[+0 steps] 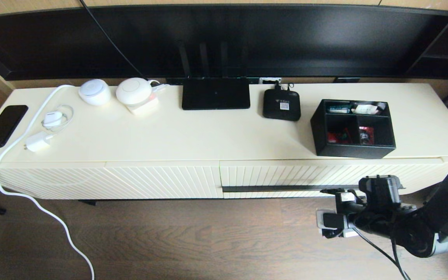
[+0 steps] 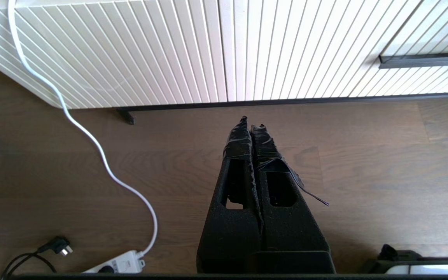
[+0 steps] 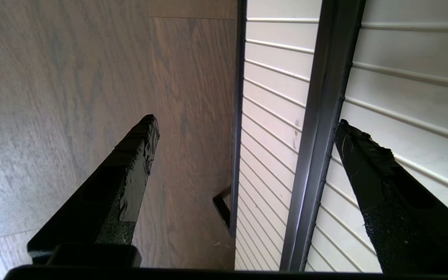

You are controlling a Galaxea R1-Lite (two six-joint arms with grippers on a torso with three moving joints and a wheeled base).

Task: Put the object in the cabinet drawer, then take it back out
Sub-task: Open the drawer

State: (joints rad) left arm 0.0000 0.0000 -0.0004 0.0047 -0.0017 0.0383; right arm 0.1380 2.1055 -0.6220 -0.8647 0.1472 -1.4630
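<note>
One long cream cabinet [image 1: 208, 144] fills my head view, running across the whole frame under a dark screen [image 1: 224, 39]. Its lower right front is the cabinet drawer [image 1: 325, 175], closed, with diagonal ribs and a long dark handle bar [image 1: 286, 188] along its lower edge. The ribbed front [image 1: 161, 181] to its left carries no bar. On top of the cabinet, toward its right end, I see the object [image 1: 353, 128], a black organiser box standing upright near the front edge, directly above the drawer. Its long back compartment holds green and white items, and its two square front ones hold red ones. A flat black router [image 1: 216, 93] with antennas sits near the middle, and a small black device [image 1: 282, 104] with a white label lies between it and the box. A black phone [image 1: 4, 125] lies at the far left, with a white cable [image 1: 33, 194] trailing down to the wooden floor [image 1: 169, 241].

My right gripper [image 3: 247, 120] hangs in front of the drawer's right part, fingers [image 3: 130, 163] spread wide, with the handle bar [image 3: 317, 136] running between them, untouched. My left gripper [image 2: 252, 124] is parked low over the floor, facing the cabinet's front, its two fingers pressed together on nothing.
</note>
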